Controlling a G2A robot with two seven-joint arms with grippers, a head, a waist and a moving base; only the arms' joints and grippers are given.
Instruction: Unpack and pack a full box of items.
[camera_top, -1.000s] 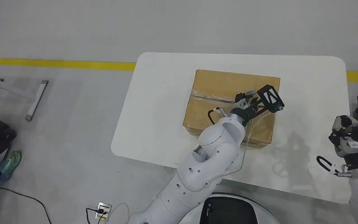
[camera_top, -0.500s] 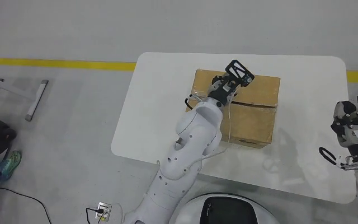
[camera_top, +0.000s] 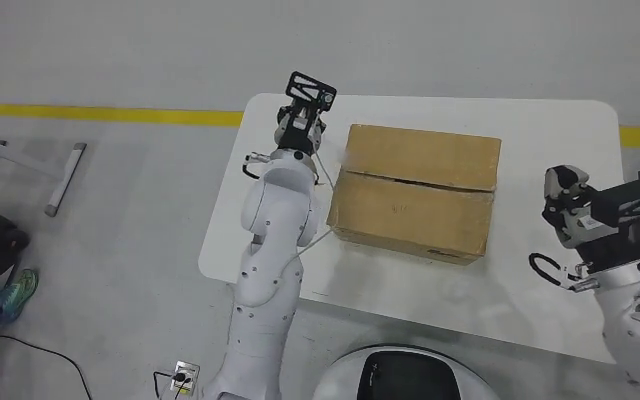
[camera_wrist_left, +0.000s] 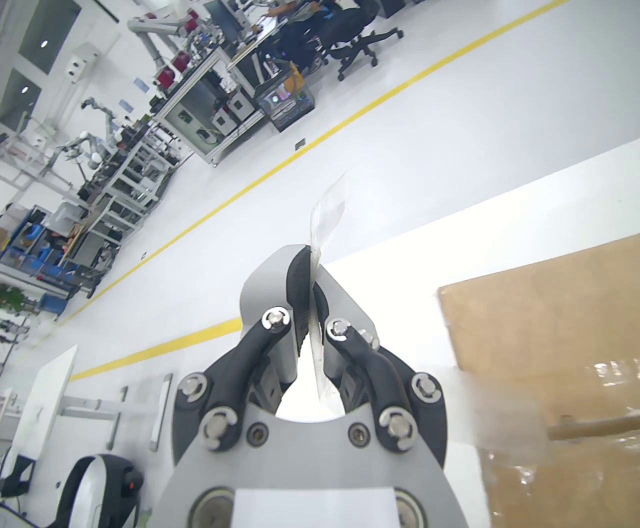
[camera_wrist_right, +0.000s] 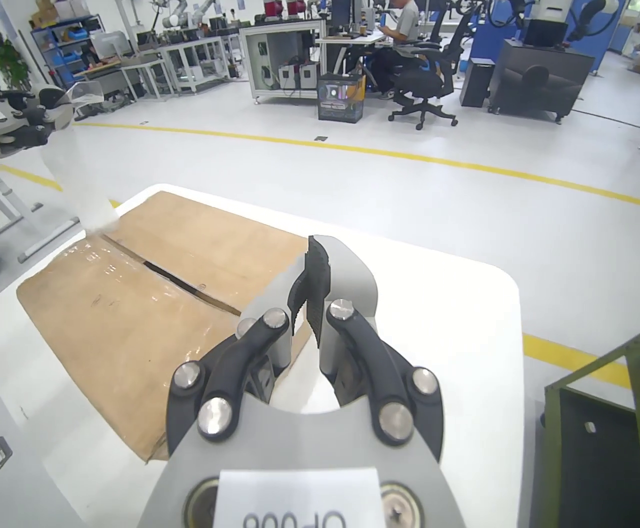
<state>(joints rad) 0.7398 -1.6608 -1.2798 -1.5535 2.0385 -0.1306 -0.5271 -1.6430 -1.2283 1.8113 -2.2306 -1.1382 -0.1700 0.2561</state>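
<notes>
White table (camera_top: 550, 130), workshop floor beyond. Left gripper (camera_wrist_left: 311, 267) jaws clamped on clear tape strip (camera_wrist_left: 327, 212), just off cardboard box (camera_top: 415, 195) left end; strip runs to lengthwise seam. Right gripper (camera_wrist_right: 315, 272) jaws closed, empty, off right end.

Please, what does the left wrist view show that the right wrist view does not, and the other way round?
The left wrist view adds a close look at the clear tape strip, pinched between the fingers of the left gripper. The right wrist view adds the right gripper, its fingers shut with nothing between them, and the dark seam between the box flaps. Both share the cardboard box, the white table and the tape stretching to the box.
</notes>
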